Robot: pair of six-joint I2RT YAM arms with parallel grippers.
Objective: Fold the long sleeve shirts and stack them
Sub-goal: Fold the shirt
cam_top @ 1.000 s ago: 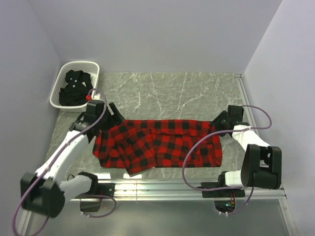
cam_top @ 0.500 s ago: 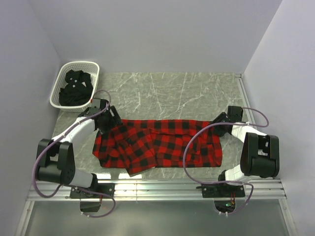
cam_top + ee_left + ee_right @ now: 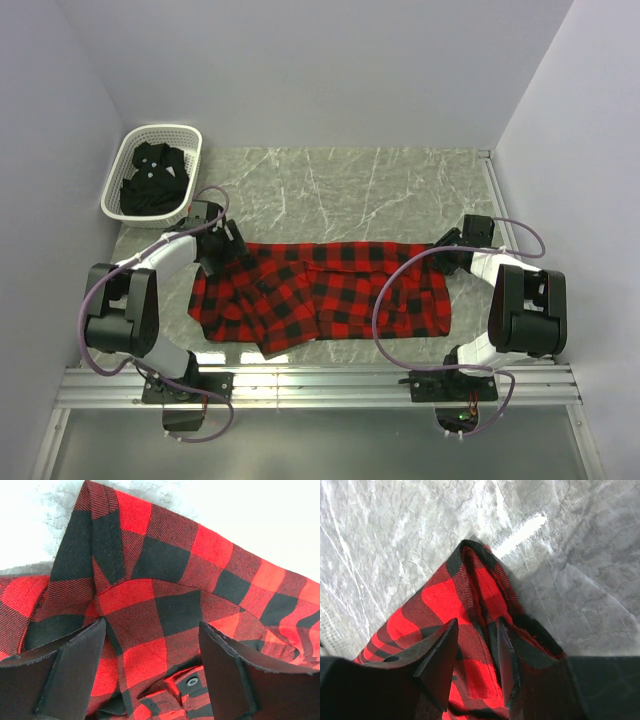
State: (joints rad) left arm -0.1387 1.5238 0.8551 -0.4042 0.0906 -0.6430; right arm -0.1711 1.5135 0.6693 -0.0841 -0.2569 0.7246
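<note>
Currently: flannel shirt [image 3: 320, 295] lies spread on the table [image 3: 380, 190], a hand at each far corner.
Detail: left hand [image 3: 152, 625] wide over the cloth; right hand [image 3: 477, 625] narrow, around a corner fold; sleeves indistinguishable; black shirt [image 3: 150, 182] bunched in basket [image 3: 165, 131].

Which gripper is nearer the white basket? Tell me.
Left. The left gripper sits close by the basket, on the flannel shirt's corner; the right gripper is at the opposite corner, across the table.

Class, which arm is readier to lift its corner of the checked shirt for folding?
Probably the right. The right claw is partly closed around a corner of the checked shirt; the left claw is open, merely straddling the cloth.
</note>
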